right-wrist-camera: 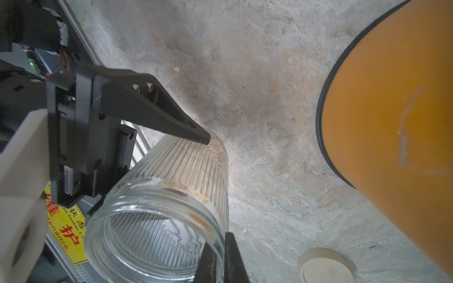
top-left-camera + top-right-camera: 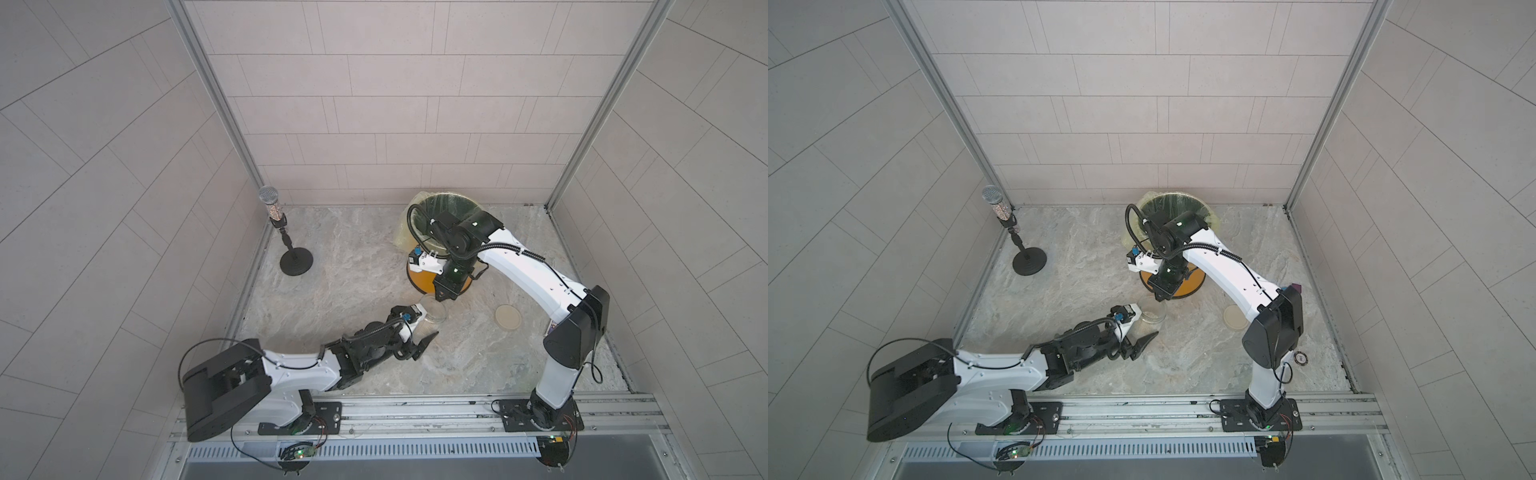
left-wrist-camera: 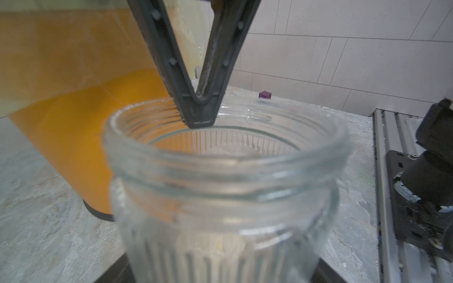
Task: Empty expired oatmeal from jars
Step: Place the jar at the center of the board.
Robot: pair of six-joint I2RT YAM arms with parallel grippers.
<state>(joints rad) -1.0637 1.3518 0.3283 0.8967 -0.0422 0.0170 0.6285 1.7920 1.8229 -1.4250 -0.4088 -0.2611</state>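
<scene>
We judged the nearly empty ribbed glass jar (image 1: 176, 171), near the orange bin (image 1: 392, 122), light, stiff, slick and breakable: the left gripper (image 2: 426, 326), spread around its body, gripped safest, the right gripper (image 3: 199, 117) pinching its rim.

A mottled grey stone-look floor (image 2: 357, 249) is enclosed by 3 pale tiled walls (image 2: 374, 104), joined by 2 aluminium corner posts (image 2: 220, 104).

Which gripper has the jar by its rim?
The right gripper, pinched shut on the rim of the jar. The left gripper instead clasps its ribbed body, jaws wide.
</scene>
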